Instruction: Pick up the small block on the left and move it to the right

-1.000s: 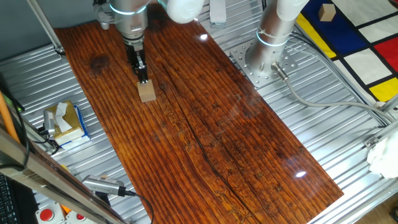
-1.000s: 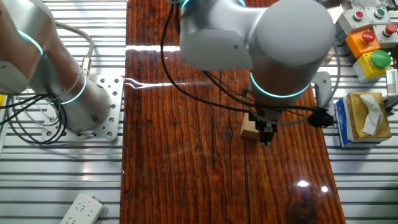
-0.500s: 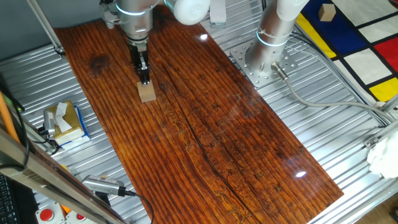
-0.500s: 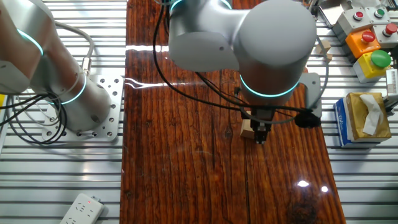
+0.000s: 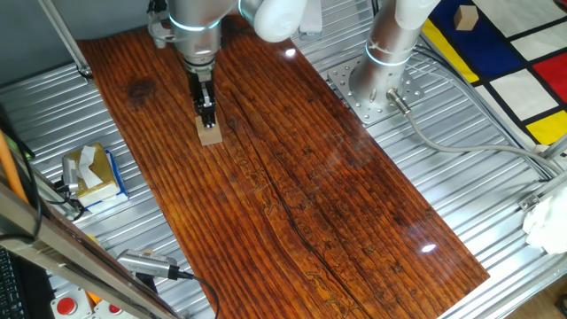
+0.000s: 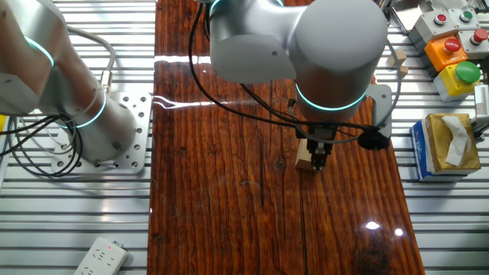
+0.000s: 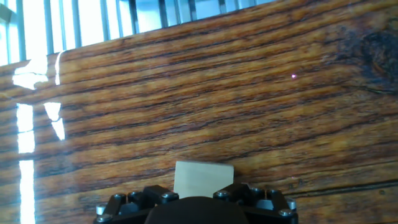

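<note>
One long wooden board (image 5: 301,177) fills most of what we see, dark red-brown with strong grain, lying on a ribbed metal table (image 5: 461,151). Above its far left end our arm (image 6: 321,53) points straight down, its gripper (image 5: 206,117) right over the small block (image 5: 210,134). The jaws stand mostly open. In the hand view the small block (image 7: 203,179) lies flat on the board, just ahead of the gripper housing. Off the board's edge sits a tissue box (image 6: 451,145).
</note>
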`<state>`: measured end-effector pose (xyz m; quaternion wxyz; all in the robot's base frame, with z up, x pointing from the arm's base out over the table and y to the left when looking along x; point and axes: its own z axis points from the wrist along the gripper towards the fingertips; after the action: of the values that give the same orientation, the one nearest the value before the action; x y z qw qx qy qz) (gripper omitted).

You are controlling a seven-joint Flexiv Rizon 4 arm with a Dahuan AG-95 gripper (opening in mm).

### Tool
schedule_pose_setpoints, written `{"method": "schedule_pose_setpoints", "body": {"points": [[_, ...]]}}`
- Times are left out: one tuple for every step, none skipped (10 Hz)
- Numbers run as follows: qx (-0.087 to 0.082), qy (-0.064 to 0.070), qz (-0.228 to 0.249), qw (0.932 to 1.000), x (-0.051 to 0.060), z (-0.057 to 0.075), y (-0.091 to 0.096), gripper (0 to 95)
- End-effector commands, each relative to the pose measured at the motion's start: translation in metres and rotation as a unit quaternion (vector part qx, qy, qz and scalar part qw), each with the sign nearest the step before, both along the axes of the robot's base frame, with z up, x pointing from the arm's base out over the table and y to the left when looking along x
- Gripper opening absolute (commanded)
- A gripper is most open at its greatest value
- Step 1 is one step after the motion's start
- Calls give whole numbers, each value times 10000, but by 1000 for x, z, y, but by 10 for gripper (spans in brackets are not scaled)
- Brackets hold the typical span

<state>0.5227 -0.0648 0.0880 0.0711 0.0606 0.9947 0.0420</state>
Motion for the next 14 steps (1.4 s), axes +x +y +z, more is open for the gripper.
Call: {"method": "schedule_pose_setpoints", "body": {"points": [[-2,-53,55,10000,-1,-4,0,760],[-1,-72,80,9999,-1,-5,0,760],[4,-129,100,9999,-1,-8,1,760],[3,-148,111,9998,-2,-10,1,760],[-1,-152,126,9998,-2,-11,1,760],[-4,-157,137,9998,-2,-12,1,760],[-7,-152,148,9998,-2,-14,1,760],[-11,-152,172,9997,-2,-14,1,760],[-14,-154,181,9997,-2,-16,2,760],[-10,-172,198,9997,-3,-18,2,760],[-6,-184,200,9996,-3,-20,2,760],[-4,-192,194,9996,-3,-23,2,760],[-4,-200,191,9996,-4,-24,2,760],[-4,-204,181,9996,-4,-26,3,760]]}}
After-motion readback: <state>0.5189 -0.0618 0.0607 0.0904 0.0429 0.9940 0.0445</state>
